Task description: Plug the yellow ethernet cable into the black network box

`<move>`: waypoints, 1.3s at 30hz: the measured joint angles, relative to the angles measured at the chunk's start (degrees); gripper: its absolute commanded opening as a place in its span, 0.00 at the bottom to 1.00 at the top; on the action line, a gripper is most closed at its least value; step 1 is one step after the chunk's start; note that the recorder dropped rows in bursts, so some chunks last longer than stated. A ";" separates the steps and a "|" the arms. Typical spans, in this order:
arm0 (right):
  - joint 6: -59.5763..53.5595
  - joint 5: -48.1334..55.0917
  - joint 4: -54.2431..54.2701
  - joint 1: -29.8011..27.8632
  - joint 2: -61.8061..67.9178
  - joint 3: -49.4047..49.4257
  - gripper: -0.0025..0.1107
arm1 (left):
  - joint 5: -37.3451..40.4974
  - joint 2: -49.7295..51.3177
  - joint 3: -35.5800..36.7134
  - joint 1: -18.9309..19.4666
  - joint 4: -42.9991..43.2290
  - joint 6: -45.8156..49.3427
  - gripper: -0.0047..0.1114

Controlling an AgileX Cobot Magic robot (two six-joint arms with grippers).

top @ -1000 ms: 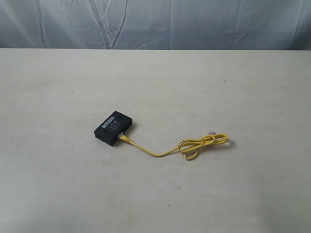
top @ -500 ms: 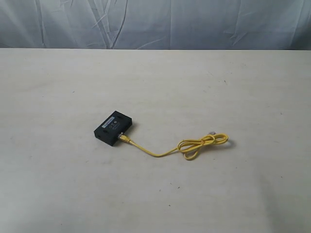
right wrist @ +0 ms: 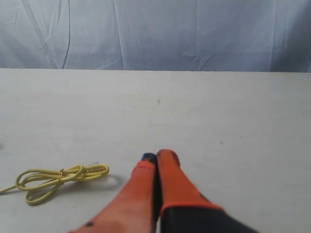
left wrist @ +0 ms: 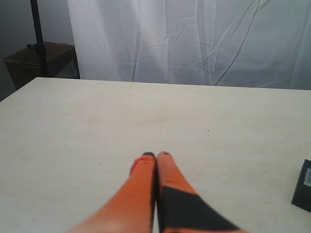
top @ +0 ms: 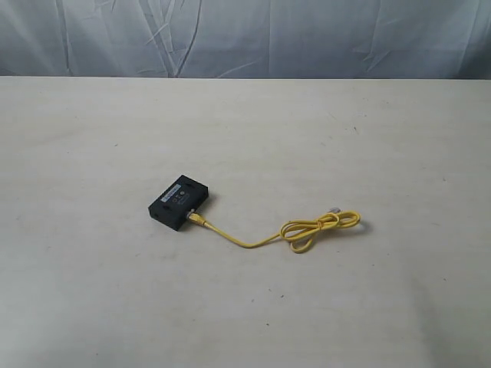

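Observation:
The black network box [top: 179, 201] lies flat on the table, left of centre in the exterior view, with a pale label on top. One plug of the yellow ethernet cable [top: 253, 241] sits against the box's near right side. The cord runs right into a loose knotted loop [top: 318, 228], and its free clear plug [top: 334, 208] lies just behind the loop. Neither arm shows in the exterior view. My left gripper [left wrist: 156, 155] is shut on nothing above bare table, with a corner of the box [left wrist: 304, 187] off to its side. My right gripper [right wrist: 157, 156] is shut and empty, the cable loop [right wrist: 57, 178] beside it.
The pale table [top: 345, 138] is backed by a wrinkled grey-white curtain [top: 245, 34]. In the left wrist view a dark stand pole [left wrist: 38, 36] and a brown box [left wrist: 41, 60] stand past the table's far corner.

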 measured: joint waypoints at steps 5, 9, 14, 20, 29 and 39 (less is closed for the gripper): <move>1.07 3.13 -0.16 0.00 0.00 0.00 0.02 | 0.00 0.00 0.00 0.00 0.00 0.00 0.04; 1.07 3.40 -0.16 0.00 0.00 0.00 0.02 | 0.00 0.00 0.00 0.00 0.00 0.00 0.04; 1.07 3.40 -0.16 0.00 0.00 0.00 0.02 | 0.00 0.00 0.00 0.00 0.00 0.00 0.04; 1.07 3.40 -0.16 0.00 0.00 0.00 0.02 | 0.00 0.00 0.00 0.00 0.00 0.00 0.04; 1.07 3.40 -0.16 0.00 0.00 0.00 0.02 | 0.00 0.00 0.00 0.00 0.00 0.00 0.04; 1.07 3.40 -0.16 0.00 0.00 0.00 0.02 | 0.00 0.00 0.00 0.00 0.00 0.00 0.04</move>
